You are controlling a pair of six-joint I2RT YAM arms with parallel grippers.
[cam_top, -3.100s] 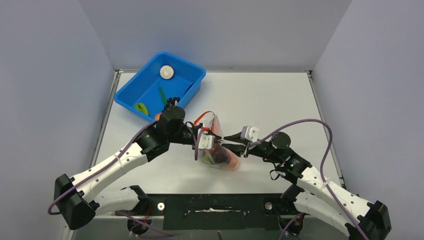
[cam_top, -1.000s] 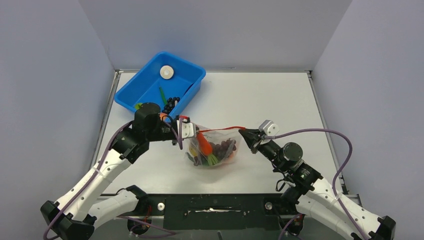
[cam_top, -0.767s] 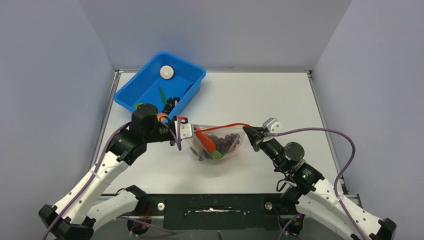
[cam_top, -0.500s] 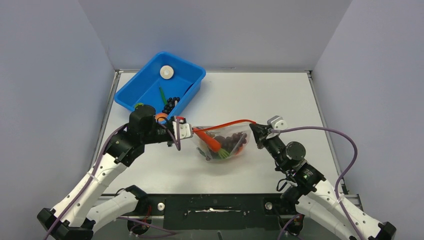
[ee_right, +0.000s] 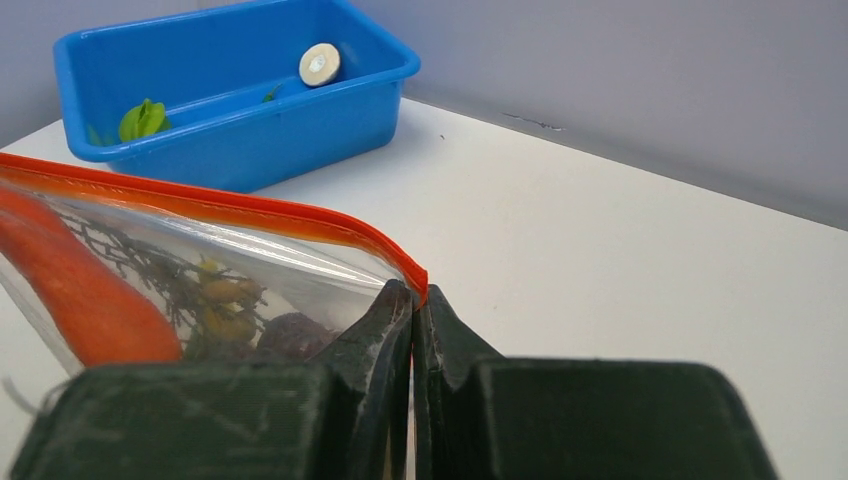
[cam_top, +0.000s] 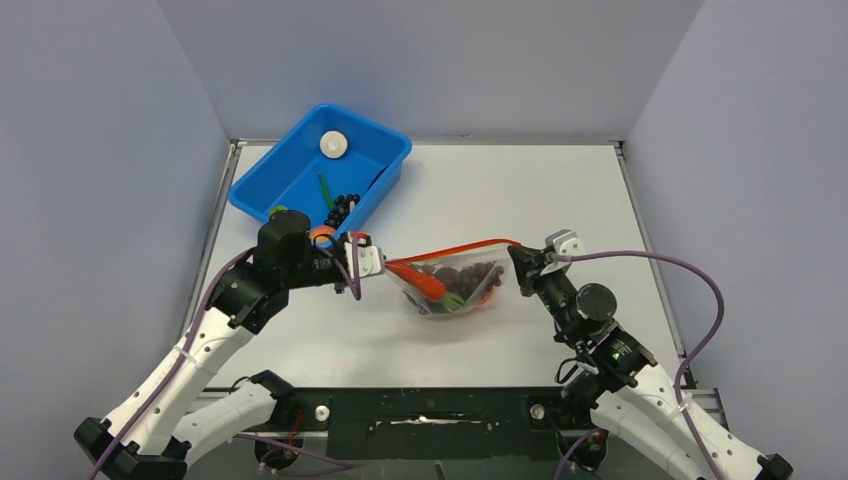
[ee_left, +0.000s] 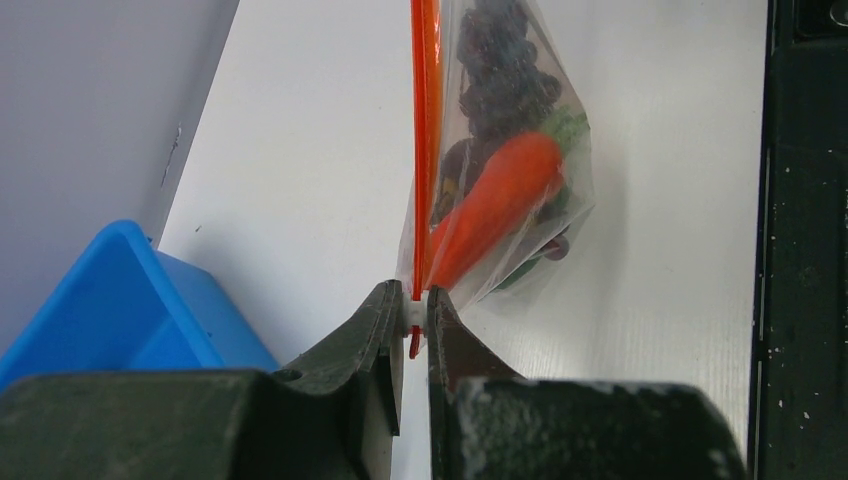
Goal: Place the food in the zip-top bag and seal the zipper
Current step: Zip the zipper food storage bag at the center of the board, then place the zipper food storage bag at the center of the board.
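Observation:
The clear zip-top bag (cam_top: pixel 455 287) hangs stretched between my two grippers above the table's middle. Its red-orange zipper (cam_top: pixel 455 249) runs taut along the top edge. Inside lie an orange carrot (cam_top: pixel 420 281), dark purple grapes (cam_top: pixel 470 275) and green pieces. My left gripper (cam_top: pixel 375 262) is shut on the zipper's left end, on a small white slider (ee_left: pixel 414 318). My right gripper (cam_top: pixel 517 256) is shut on the zipper's right corner (ee_right: pixel 415 283). In the left wrist view the carrot (ee_left: pixel 500 200) and grapes (ee_left: pixel 500 70) show through the bag. An orange ball (cam_top: pixel 321 235) sits by the left arm.
A blue bin (cam_top: pixel 300 175) stands at the back left, holding a white round disc (cam_top: pixel 333 145), a green stem, dark grapes (cam_top: pixel 343 208) and a green piece (ee_right: pixel 143 118). Grey walls close in on three sides. The black base rail runs along the near edge.
Both grippers have pulled apart, stretching the bag from a bunched heap into a wide, taut shape. The bag has stayed in about the same place with its contents.

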